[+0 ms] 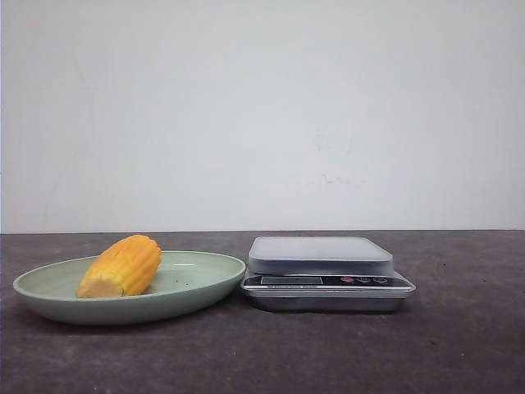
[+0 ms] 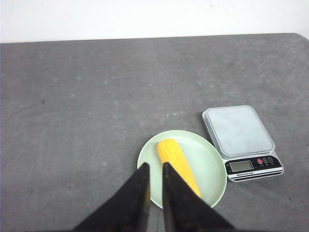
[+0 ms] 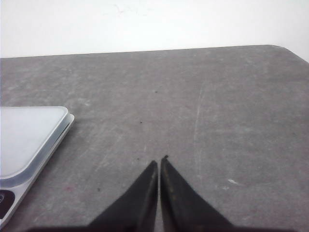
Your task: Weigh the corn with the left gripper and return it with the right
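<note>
corn [image 1: 121, 266] lies on its side in a shallow pale green plate [image 1: 197, 289], paler cut end toward the camera in the front view, ridged kernel rows running along its length. it rests left of the plate's centre there. plate sits on a dark grey table [image 1: 459, 345], left of a kitchen scale [image 1: 326, 273]. plate rim and scale body are just beside each other; contact between them cannot be confirmed. scale platform is a pale rounded square, bare on top. display panel and small buttons, one red, face the camera. a plain white wall [image 1: 262, 107] stands behind the table.

no arm or claw shows in the front view.

left wrist view: left gripper [image 2: 155, 166] hangs above the plate [image 2: 212, 164], its two black tapered fingers nearly together with only a narrow slit between the tips, holding nothing. the tips overlie the plate's left side, beside the corn [image 2: 176, 159]; they appear clear of it. scale [image 2: 239, 133] lies just beside the plate.

right wrist view: right gripper [image 3: 159, 164] sits above bare table [image 3: 217, 121], fingers brought together at the tips, nothing between them. one corner of the scale [image 3: 29, 137] shows at the frame edge, apart from the fingers. faint scratches and specks mark the table surface there.
</note>
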